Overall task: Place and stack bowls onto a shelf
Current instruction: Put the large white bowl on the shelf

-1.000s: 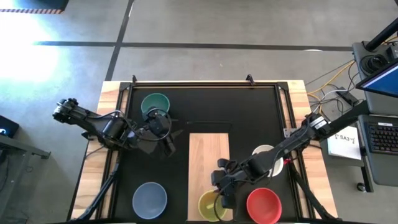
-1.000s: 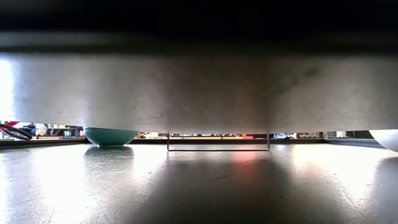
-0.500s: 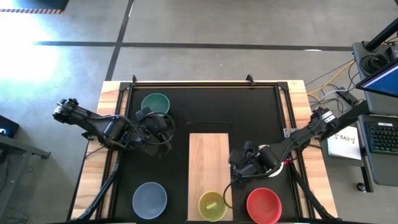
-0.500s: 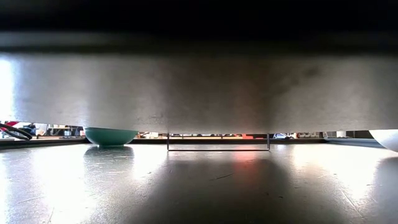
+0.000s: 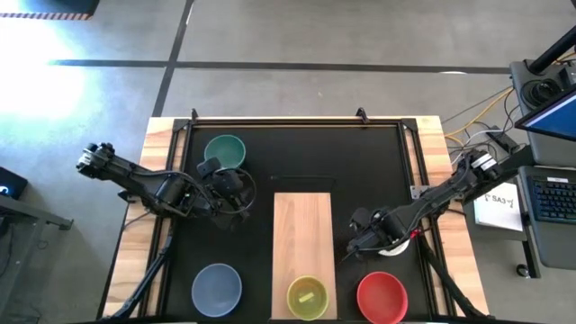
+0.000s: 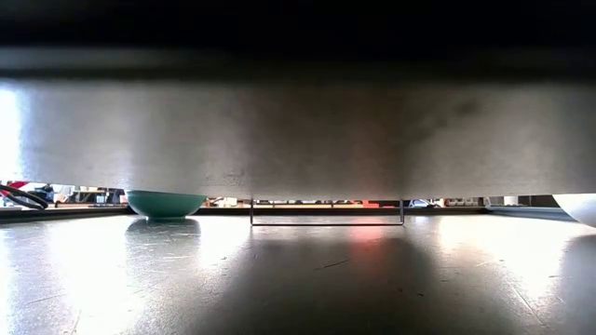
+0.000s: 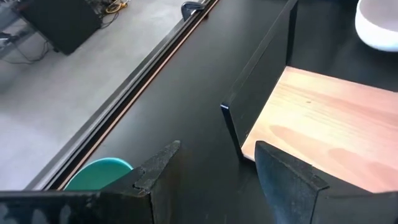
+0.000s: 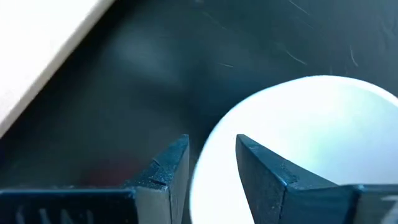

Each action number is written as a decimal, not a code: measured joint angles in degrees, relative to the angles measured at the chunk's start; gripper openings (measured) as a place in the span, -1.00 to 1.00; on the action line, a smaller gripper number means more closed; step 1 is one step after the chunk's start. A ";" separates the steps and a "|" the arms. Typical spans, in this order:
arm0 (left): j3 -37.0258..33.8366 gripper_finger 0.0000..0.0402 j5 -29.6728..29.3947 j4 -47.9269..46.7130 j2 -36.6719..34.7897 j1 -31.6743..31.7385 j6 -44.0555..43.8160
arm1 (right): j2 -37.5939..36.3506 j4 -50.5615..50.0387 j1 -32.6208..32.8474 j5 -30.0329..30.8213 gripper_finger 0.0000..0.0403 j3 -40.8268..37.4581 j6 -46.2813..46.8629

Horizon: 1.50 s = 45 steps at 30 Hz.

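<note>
We're on a black tabletop point(image 5: 297, 153) framed in pale wood, grey floor beyond, a desk with laptop at right; low view is mostly blocked by a grey surface, showing only the small teal plastic bowl point(image 6: 166, 204) and a sliver of the larger white plastic bowl point(image 6: 579, 207). White bowl is mostly hidden under the right arm from above. Flat pale wooden shelf board point(image 5: 302, 234) sits mid-table with the small yellow bowl point(image 5: 307, 297) on its near end; red bowl point(image 5: 382, 297) and grey-blue bowl point(image 5: 216, 289) on the tabletop either side. Left gripper point(image 7: 217, 165) spread, empty, near teal bowl. Right gripper point(image 8: 211, 155) part-open, straddling the white bowl's rim, not visibly pinching
</note>
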 joint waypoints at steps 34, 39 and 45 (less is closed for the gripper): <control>-2.05 -0.08 -3.29 0.04 -0.04 0.07 -1.01 | -7.82 14.05 -0.06 -2.62 -0.96 -8.92 -11.47; -2.05 -0.08 -4.60 -0.01 -0.04 0.07 -0.98 | -7.62 13.73 -0.02 -0.09 -0.96 -0.22 -28.99; -2.07 -0.08 -4.58 0.01 -0.04 0.07 -0.98 | -3.51 14.30 0.24 5.27 -0.96 9.31 -58.42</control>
